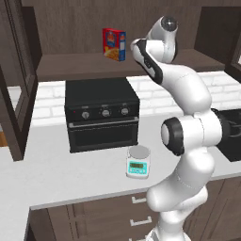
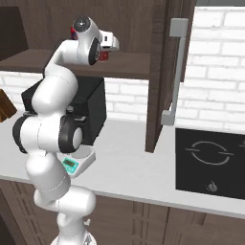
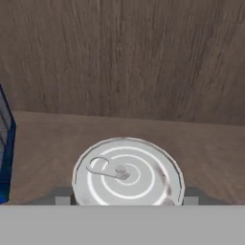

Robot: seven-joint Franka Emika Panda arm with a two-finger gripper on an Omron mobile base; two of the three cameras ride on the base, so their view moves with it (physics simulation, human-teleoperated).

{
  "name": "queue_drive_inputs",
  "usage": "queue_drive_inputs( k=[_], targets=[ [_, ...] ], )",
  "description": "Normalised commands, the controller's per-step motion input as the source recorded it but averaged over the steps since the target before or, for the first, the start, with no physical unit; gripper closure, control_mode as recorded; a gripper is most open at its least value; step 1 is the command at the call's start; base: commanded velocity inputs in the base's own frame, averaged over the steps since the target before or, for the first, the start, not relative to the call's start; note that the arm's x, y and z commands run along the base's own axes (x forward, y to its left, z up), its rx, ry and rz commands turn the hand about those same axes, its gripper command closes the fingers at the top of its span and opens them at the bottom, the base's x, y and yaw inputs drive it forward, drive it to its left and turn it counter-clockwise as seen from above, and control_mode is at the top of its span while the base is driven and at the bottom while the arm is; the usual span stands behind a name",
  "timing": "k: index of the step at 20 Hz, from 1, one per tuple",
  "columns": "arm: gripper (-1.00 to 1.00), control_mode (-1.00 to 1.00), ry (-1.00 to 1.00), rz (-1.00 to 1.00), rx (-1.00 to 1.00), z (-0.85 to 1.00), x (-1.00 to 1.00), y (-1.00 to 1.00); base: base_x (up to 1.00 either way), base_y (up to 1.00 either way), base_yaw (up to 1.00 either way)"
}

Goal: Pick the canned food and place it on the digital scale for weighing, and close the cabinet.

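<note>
two dark finger tips flank the canned food in the hand view, one at each side of its ring-pull lid, so the pincer sits around the can; whether the tips already press its sides i cannot tell. from the right base view the hand reaches into the open cabinet and the can's dark red shows just beyond it, resting on the wooden shelf. to one side of the pincer, near but apart, stands the red-and-blue food box.

well below the pincer, on the pale counter, the digital scale waits with its round grey plate bare, just in front of the black toaster oven.

my judgement: the task is early. the reach to the can looks done; closing on it, lifting it out, setting it on the scale, and shutting the cabinet all remain. both glass-panelled doors stand swung open, one far out to each side of the hand, its long silver handle facing the room. a white brick wall runs behind, with a black cooktop further along the counter.
</note>
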Motion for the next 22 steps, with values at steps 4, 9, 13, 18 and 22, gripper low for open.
queue_drive_inputs(
  k=[4, 9, 13, 18, 22],
  targets=[
    [1.00, -1.00, -0.29, 0.00, 0.06, 0.00, -0.99, -0.02, 0.00, 0.00, 0.00],
    [1.00, -1.00, -0.38, 0.00, 0.02, 0.00, -1.00, 0.07, 0.00, 0.00, 0.00],
    [1.00, -1.00, -0.29, 0.00, 0.05, 0.00, -1.00, 0.03, 0.00, 0.00, 0.00],
    [1.00, -1.00, 0.02, 0.00, 0.02, 0.04, -1.00, 0.00, 0.00, 0.00, 0.00],
    [1.00, -1.00, 0.25, 0.00, 0.00, 0.06, -1.00, 0.00, 0.00, 0.00, 0.00]
  ],
)
